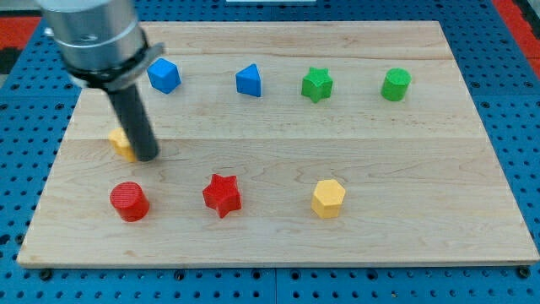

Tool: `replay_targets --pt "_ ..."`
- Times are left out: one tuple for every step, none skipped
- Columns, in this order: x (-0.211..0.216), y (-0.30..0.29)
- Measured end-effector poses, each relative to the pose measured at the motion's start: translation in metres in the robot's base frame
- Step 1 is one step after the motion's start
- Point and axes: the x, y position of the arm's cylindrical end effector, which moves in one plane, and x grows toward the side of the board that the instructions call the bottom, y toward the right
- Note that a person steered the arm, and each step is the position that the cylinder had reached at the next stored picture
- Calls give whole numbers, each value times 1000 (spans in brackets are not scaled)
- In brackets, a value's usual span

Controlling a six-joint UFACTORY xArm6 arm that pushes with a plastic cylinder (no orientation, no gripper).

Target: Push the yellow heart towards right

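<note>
On the board's (278,245) left — my tip (148,157) touches yellow heart (121,143) | tool state: cannot tell

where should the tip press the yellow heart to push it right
Press the heart's face on the view's left, coming from that side. My tip now stands at its right edge, hiding part of it, so its exact shape there cannot be made out. The tip would probably need to go round the block first; the wooden board to its right looks free.

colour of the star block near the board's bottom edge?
Red. The red star shows clearly in the camera view, between the red cylinder and yellow hexagon.
</note>
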Motion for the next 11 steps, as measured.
replay_targets --pt "21 -82" --pt "-5 -113" --pt "-15 -50" --pt "-27 -19" --pt "-26 39" --pt "-27 124" --pt "-32 142" --pt "-43 132" --pt "-49 206" --pt "-28 267" --pt "-34 263"
